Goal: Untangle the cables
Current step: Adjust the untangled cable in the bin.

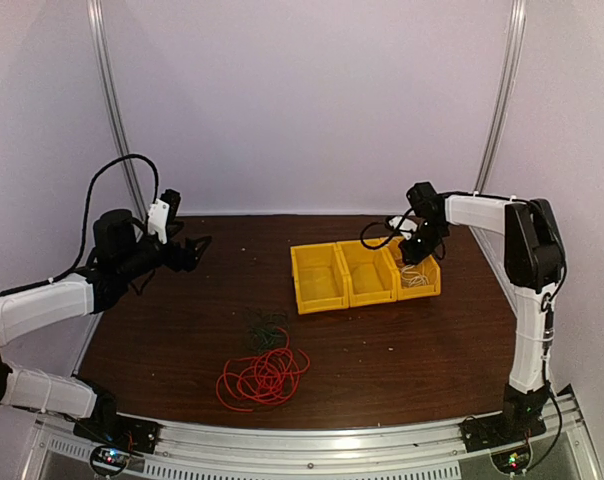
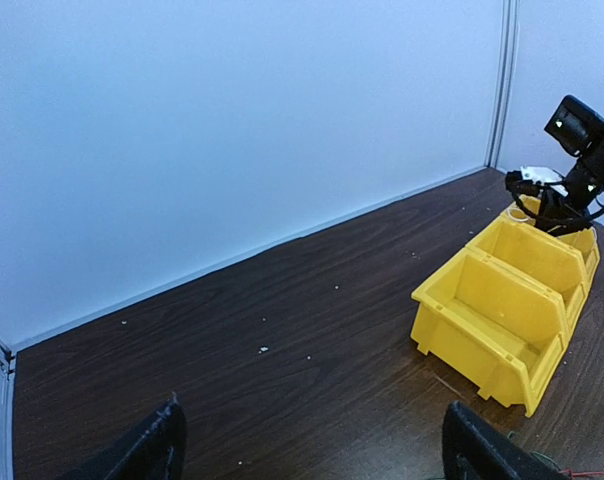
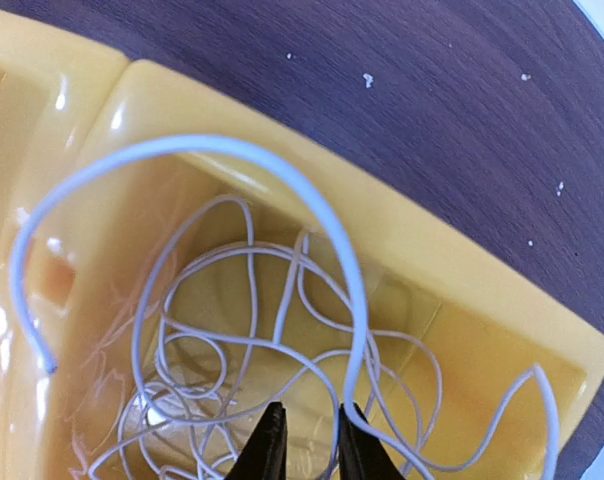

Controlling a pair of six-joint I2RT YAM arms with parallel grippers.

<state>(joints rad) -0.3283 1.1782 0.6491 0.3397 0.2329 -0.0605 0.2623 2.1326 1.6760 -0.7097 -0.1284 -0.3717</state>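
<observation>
The white cable [image 3: 222, 147] lay in the right-hand bin [image 3: 452, 270] of a row of three yellow bins [image 1: 347, 297] toward the far right of the table [image 1: 402, 350]. In the right wrist view most of it sat as loose overlapping loops on the bin floor. One strand arched up above the bin and came back down against the inner face of one finger of the right gripper [image 3: 307, 445]. Its free end hung over the bin's left side. Only the fingertips showed at the bottom edge of that view. They stood a narrow gap apart, wider than the strand, and pinched nothing. Whether the strand actually touched the finger could not be told. From above, this cable was just a pale tangle, partly covered by the gripper.

The red cable [image 1: 264, 378] lay in many loops on the bare table near the front edge, well apart from the bins. Just behind it the black cable [image 1: 265, 328] was hard to make out against the dark wood. Whether the two touched or crossed could not be told.

The left gripper [image 1: 187, 252] hung above the table's far left side, well apart from all the cables. Its fingers [image 2: 147, 450] were spread wide and held nothing. In the left wrist view the bottom edge cut them off.
</observation>
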